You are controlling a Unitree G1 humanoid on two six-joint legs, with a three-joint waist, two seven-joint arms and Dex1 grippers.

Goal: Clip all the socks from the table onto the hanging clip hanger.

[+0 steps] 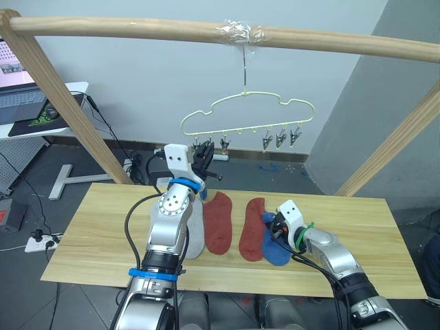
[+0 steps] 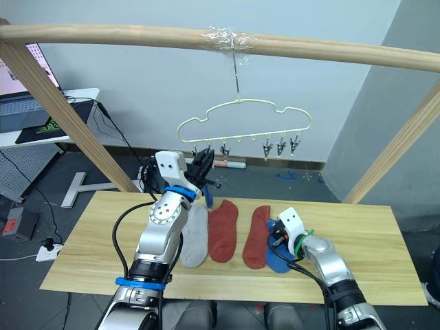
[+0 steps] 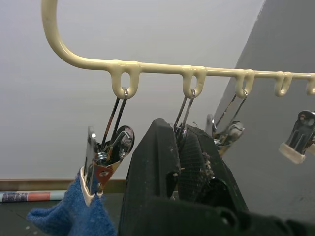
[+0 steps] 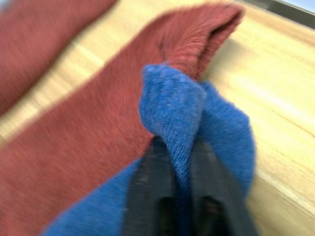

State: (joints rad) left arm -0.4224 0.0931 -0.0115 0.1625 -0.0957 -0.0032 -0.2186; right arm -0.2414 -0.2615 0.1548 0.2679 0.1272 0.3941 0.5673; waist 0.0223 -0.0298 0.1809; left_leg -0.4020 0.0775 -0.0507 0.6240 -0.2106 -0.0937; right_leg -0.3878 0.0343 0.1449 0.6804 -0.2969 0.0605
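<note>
The pale yellow clip hanger point(image 1: 249, 112) hangs from a wooden pole, with small metal clips point(image 1: 280, 139) along its bar. My left gripper point(image 1: 204, 158) is raised at its left end, its black fingers point(image 3: 157, 162) closed around the second clip. A blue sock point(image 3: 74, 214) hangs pinched in the first clip beside it. On the table point(image 1: 371, 234) lie a grey sock point(image 1: 197, 237), two rust red socks point(image 1: 218, 223) point(image 1: 252, 230) and another blue sock point(image 1: 276, 253). My right gripper point(image 1: 276, 231) is low over the table, shut on a fold of that blue sock point(image 4: 179, 108).
The thick wooden pole point(image 1: 137, 29) spans the top, carried by slanted posts point(image 1: 62, 103) point(image 1: 395, 148) at both sides behind the table. A desk with a laptop point(image 1: 20, 96) stands at the far left, with cables and a power strip point(image 1: 41, 240) on the floor.
</note>
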